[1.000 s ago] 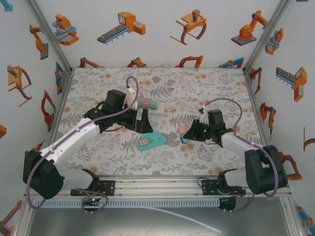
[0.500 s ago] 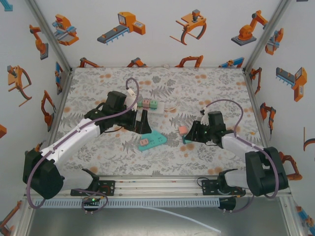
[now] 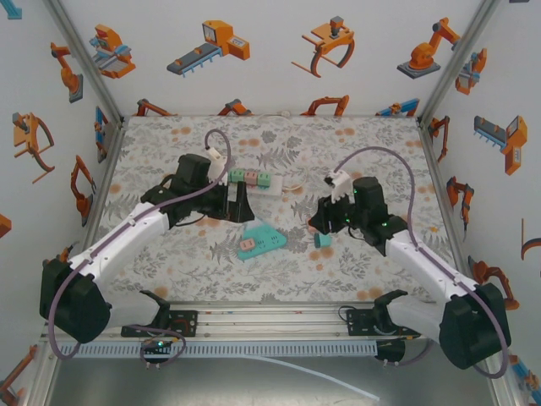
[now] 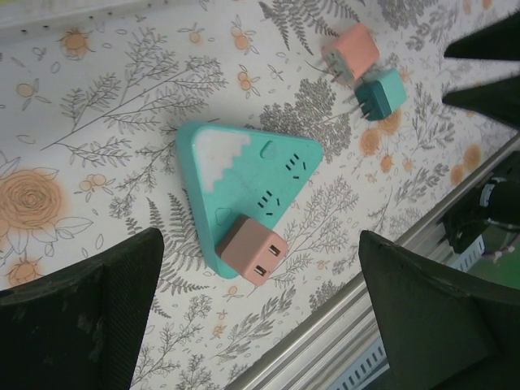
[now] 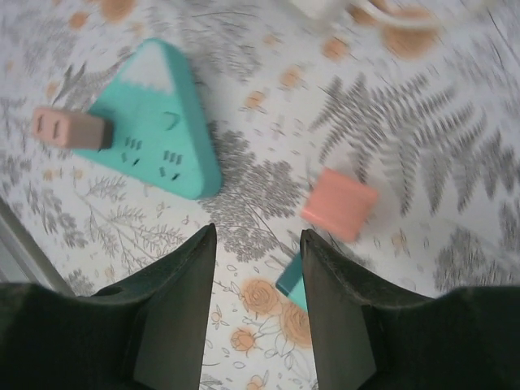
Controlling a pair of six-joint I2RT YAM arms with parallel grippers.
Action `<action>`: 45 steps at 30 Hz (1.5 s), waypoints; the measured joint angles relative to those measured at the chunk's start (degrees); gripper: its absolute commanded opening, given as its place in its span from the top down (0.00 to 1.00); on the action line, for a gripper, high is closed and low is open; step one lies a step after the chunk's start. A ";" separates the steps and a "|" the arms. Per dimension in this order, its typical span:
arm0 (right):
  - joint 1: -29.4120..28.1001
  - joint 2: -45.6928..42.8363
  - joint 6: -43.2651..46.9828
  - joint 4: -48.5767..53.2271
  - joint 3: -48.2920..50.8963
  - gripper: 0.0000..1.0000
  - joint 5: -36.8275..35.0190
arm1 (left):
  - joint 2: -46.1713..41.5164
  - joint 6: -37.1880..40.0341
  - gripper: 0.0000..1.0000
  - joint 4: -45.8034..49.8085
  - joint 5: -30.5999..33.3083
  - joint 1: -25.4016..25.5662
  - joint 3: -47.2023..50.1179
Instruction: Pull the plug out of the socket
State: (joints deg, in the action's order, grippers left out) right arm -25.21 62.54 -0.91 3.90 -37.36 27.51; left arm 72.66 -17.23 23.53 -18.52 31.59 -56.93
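Two loose plugs (image 4: 351, 53) on bench (image 4: 97, 106); third plug (image 4: 253, 252) still in socket (image 4: 244, 175); my left hand (image 3: 241, 203) and right hand (image 5: 258, 236) released, empty.

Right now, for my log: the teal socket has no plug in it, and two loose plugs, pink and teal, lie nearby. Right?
No: one pink plug sits in the teal socket, per the left wrist view. The loose pink plug and loose teal plug lie nearby.

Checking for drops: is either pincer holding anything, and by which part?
Nothing is held. The left pincer and right pincer are open and empty; the teal plug lies on the table.
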 measured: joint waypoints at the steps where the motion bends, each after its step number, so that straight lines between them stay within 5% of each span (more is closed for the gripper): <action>1: -2.51 0.07 3.89 -0.04 -0.94 0.56 0.70 | -0.33 -0.55 0.03 -0.07 0.28 -0.55 0.15; 9: -17.57 8.85 29.86 4.92 -12.04 0.55 4.26 | -3.85 -5.01 0.03 -1.07 2.29 -4.83 3.04; 18: -26.95 23.91 45.90 8.00 -21.68 0.55 5.60 | -7.67 -10.69 0.03 -1.57 4.39 -11.06 7.69; 27: -28.72 35.01 54.62 9.68 -27.34 0.55 6.40 | -10.54 -11.96 0.03 -0.59 5.29 -12.70 8.37; 36: -28.72 37.99 57.55 9.97 -27.98 0.79 5.66 | -10.91 -12.63 0.01 0.04 4.92 -12.90 11.02; 40: -28.72 36.87 57.81 9.97 -26.69 0.80 5.68 | -7.80 -13.73 0.19 -2.56 0.96 -12.83 11.69; 45: -28.52 33.64 57.94 11.13 -23.32 0.80 6.62 | -1.14 -14.67 0.25 -7.67 -3.41 -9.88 12.11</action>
State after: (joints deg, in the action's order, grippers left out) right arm -53.74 96.18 57.04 15.03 -60.69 34.13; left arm 71.53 -31.90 15.86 -21.93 21.71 -44.82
